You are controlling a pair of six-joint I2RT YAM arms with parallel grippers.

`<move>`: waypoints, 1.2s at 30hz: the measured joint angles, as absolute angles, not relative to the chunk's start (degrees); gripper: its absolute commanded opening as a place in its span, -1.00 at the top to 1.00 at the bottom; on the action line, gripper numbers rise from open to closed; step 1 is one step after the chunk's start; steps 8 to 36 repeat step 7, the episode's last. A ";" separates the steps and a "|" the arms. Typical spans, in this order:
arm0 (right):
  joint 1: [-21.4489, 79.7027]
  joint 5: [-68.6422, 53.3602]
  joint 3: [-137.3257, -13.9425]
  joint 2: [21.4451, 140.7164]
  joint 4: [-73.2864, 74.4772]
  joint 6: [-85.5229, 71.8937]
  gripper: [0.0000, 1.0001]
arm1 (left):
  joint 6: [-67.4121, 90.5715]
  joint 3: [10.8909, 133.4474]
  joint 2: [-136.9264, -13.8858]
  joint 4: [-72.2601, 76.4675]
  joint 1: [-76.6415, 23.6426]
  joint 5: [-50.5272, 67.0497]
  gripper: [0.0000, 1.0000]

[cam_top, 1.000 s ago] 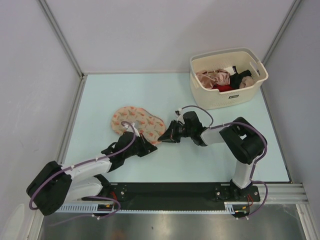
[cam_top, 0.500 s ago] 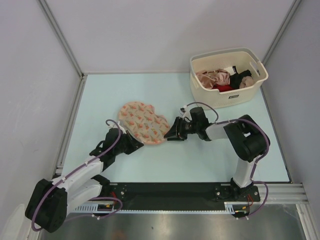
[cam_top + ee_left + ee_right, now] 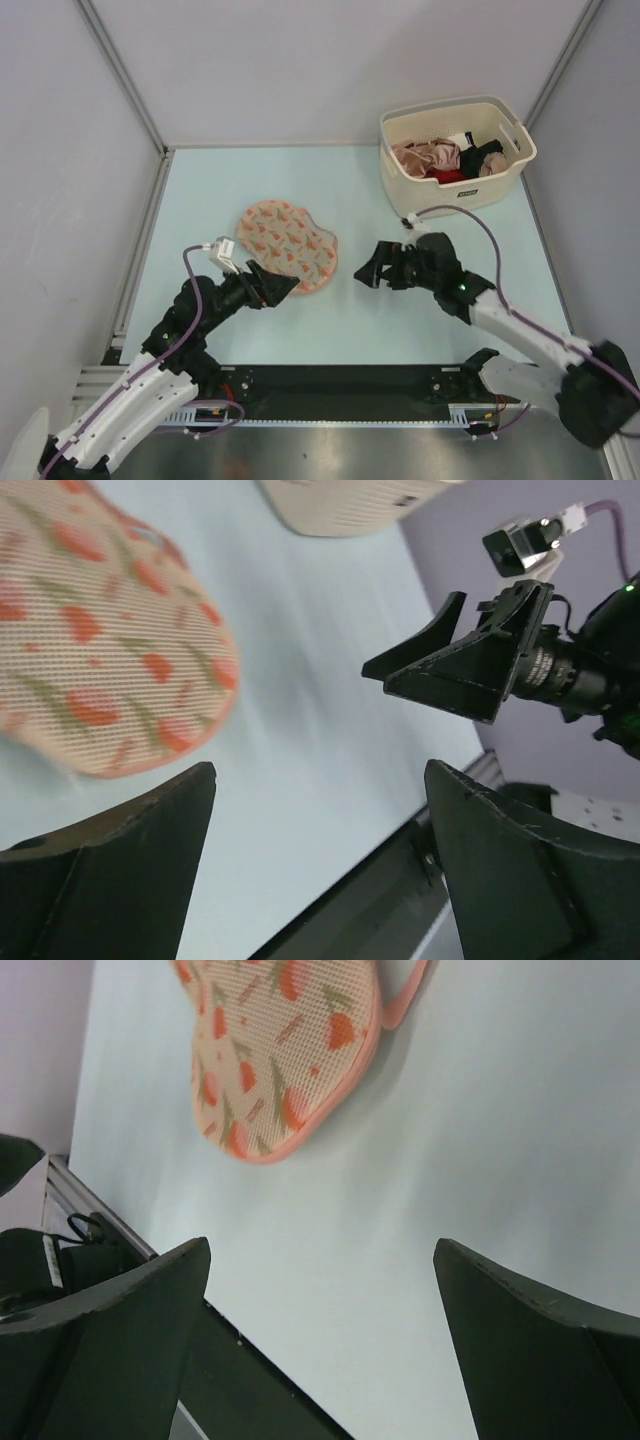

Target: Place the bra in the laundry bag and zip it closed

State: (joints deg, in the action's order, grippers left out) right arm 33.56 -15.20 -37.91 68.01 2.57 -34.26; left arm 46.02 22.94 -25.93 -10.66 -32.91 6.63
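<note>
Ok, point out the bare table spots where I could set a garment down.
Widest: the far strip between the bag and the basket, up to the back wall. Also the far-left corner behind the bag. Crowded: the near middle, where the left gripper and right gripper flank the bag's near end.

One laundry bag (image 3: 288,246), one basket (image 3: 440,196)
</note>
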 measured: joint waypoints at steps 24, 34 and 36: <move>37.89 -6.44 -16.60 21.30 7.51 -38.76 -0.99 | 50.04 6.48 -4.27 1.32 -44.36 3.92 -0.99; 37.89 -6.44 -16.60 21.30 7.51 -38.76 -0.99 | 50.04 6.48 -4.27 1.32 -44.36 3.92 -0.99; 37.89 -6.44 -16.60 21.30 7.51 -38.76 -0.99 | 50.04 6.48 -4.27 1.32 -44.36 3.92 -0.99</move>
